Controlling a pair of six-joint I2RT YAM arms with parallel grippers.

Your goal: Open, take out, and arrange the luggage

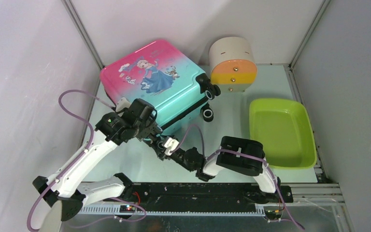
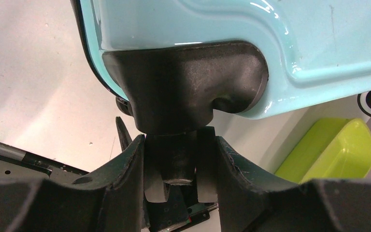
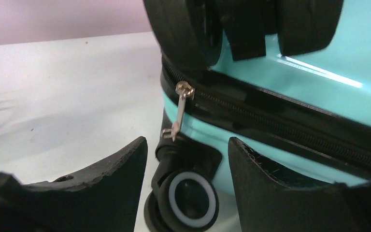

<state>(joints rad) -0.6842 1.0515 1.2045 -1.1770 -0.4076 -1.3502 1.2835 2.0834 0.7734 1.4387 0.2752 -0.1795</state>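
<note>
The luggage (image 1: 159, 82), a pink-to-teal hard-shell suitcase with a princess print, lies flat at the back left with its black zipper (image 3: 280, 125) closed. My left gripper (image 1: 150, 126) is at its near corner. In the left wrist view the left gripper (image 2: 178, 140) is shut on a black caster (image 2: 181, 159) under the teal shell (image 2: 222, 38). My right gripper (image 1: 165, 144) sits just right of it, low at the same corner. In the right wrist view the right gripper (image 3: 187, 141) stands open. A metal zipper pull (image 3: 179, 113) hangs free above the gap, and a wheel (image 3: 192, 198) lies beyond it.
A lime-green tray (image 1: 282, 133) lies at the right. A beige cylinder with an orange-yellow face (image 1: 233, 64) stands behind it, close to the suitcase's far wheels (image 1: 207, 114). Enclosure walls close in the left, back and right. The black base rail (image 1: 198, 193) runs along the near edge.
</note>
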